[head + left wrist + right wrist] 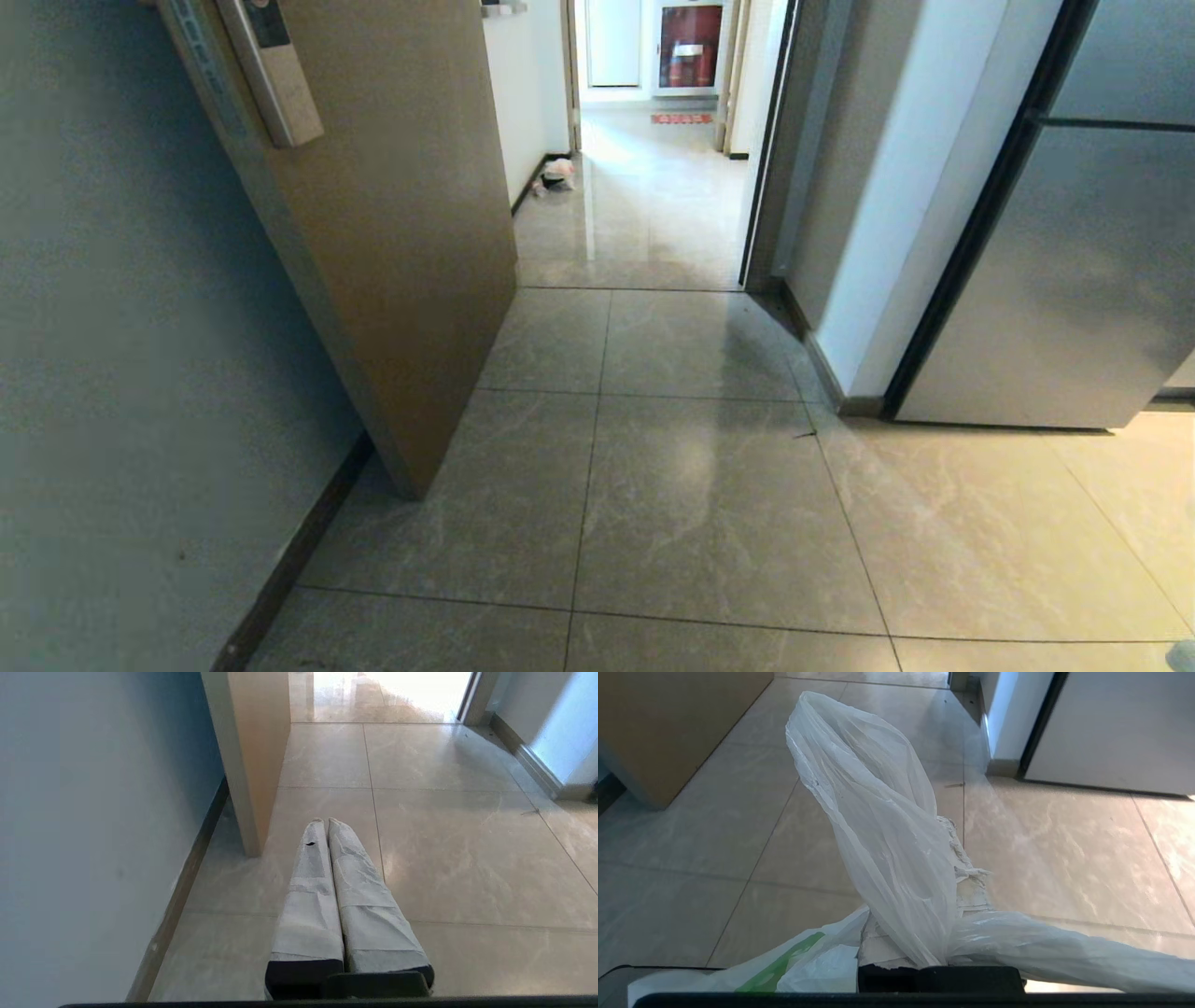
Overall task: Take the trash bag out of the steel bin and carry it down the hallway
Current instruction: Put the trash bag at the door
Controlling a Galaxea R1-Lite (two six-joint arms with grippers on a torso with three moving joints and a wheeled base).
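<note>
Right wrist view: the trash bag (887, 826) is draped over and around the right gripper (959, 858), whose taped fingers (969, 891) are mostly buried in the film. We read the jaws as clamped tight on the bag's plastic; one loop stands up past the fingertips, another strand trails off to the side, and a fold with green print (784, 963) hangs near the wrist. The bag is therefore already out of the steel bin, which shows in no view.

Left wrist view: the left gripper (325, 820) is closed, its fingers (310, 891) pressed together with nothing between them, pointing level over the floor tiles (467, 858).

Head view: neither arm shows. We face an open doorway into the hallway (644, 205); a door leaf (392, 233) stands ajar on our left, a wall corner (840, 355) and a steel-grey cabinet front (1055, 280) on our right. A small pale bundle (557, 175) lies by the hallway's left wall, too small to identify.

Risks from here, as we judge them: the film is thin and slick, so it could creep out of the pinch under jolts. The trailing strand could snag the door edge or drag underfoot. The gap between door and corner is narrow, so a drifting base may clip either.
</note>
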